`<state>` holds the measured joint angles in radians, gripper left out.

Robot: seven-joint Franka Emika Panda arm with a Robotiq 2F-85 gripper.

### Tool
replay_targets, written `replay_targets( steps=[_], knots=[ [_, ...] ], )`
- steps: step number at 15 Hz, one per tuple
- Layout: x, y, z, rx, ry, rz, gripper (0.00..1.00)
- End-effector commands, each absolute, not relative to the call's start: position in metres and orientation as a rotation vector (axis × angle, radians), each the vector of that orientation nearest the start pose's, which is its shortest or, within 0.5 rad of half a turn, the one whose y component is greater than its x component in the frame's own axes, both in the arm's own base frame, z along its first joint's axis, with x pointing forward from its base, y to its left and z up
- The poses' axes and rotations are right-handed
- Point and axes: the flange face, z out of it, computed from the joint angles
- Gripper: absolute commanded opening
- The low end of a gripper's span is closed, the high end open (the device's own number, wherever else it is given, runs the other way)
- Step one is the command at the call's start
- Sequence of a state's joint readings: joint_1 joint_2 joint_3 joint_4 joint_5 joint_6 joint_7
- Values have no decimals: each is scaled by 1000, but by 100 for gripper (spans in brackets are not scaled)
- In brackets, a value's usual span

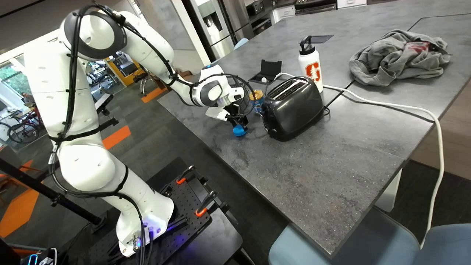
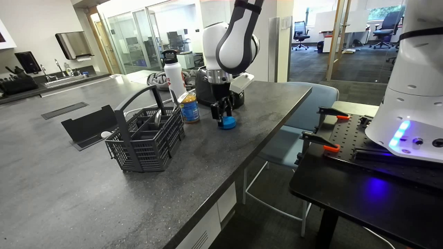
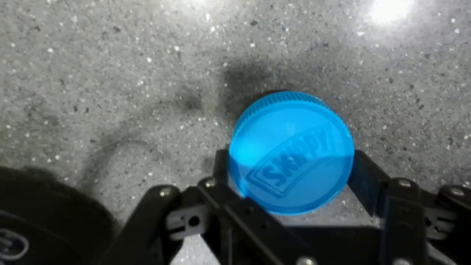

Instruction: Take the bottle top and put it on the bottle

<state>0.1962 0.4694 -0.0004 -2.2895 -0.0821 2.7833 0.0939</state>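
- Wrist view: my gripper [image 3: 289, 156] pinches the blue Skippy cap [image 3: 294, 147] between its fingers [image 3: 369, 180], lettering facing me.
- In an exterior view, I see the cap on or just above the counter [image 2: 193, 169]; I can't tell which. The blue-labelled jar [image 2: 190, 111] stands upright near it, beside the grey cutlery basket [image 2: 145, 155].
- In an exterior view, the jar sits just beside the black toaster [image 1: 298, 110].
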Motion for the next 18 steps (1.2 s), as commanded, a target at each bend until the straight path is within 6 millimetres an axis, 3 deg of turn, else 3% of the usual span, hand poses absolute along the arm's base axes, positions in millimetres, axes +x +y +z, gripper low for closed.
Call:
replay_targets(
  steps=[1, 5, 10, 12, 13, 14, 18],
  knots=[
    [510, 109, 205, -3140, -214, -154, 55],
    [521, 103, 270, -3136, -193, -241, 55],
    [547, 73, 326, -3131, -170, -99, 55],
    [556, 61, 338, -3106, -209, -29, 55],
    [548, 68, 327, -3133, -179, -80, 55],
    [551, 64, 332, -3130, -180, -80, 80],
    [550, 66, 326, -3130, -184, -64, 80]
  ],
)
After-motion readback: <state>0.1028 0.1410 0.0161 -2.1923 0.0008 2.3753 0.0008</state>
